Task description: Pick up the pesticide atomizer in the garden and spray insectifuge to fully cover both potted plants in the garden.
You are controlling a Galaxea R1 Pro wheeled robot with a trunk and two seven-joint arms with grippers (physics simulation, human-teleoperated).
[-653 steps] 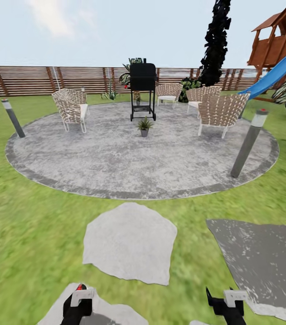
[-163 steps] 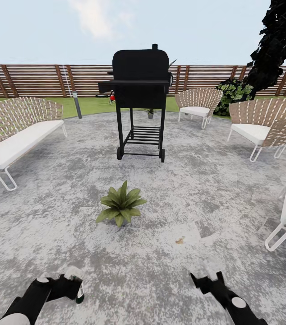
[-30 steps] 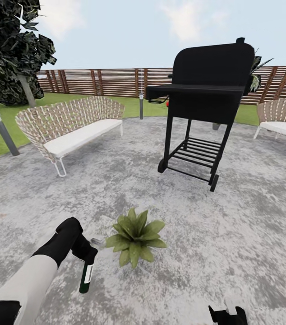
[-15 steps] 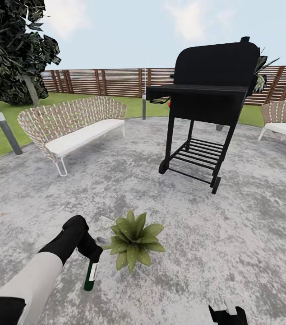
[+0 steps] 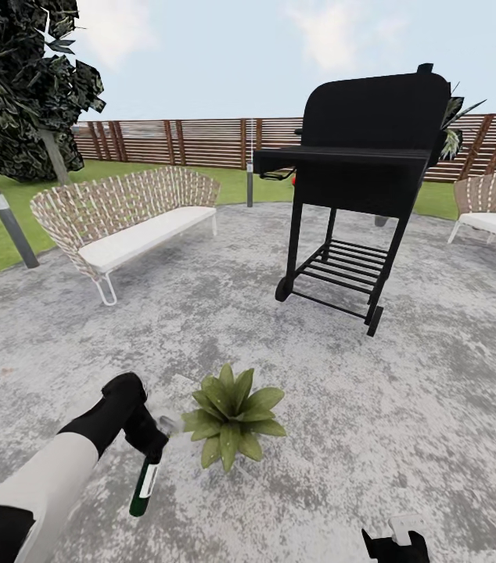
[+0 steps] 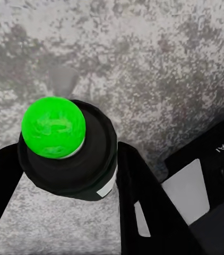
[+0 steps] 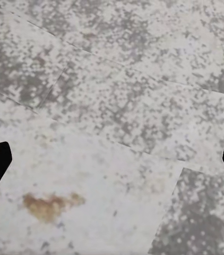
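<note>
Head view: the left arm reaches forward, its tool [image 5: 148, 447] clamped on the pesticide atomizer [image 5: 143, 486], bottle tilted, beside the potted plant [image 5: 231, 417].

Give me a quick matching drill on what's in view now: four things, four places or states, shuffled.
Things:
1. pesticide atomizer
2. potted plant
3. grill
4. bench

Places or states:
A. on the patio beside the atomizer
B. gripped in the left hand
C. near the lamp post
D. black, on wheels

Pairs: 1-B, 2-A, 3-D, 4-C
</note>
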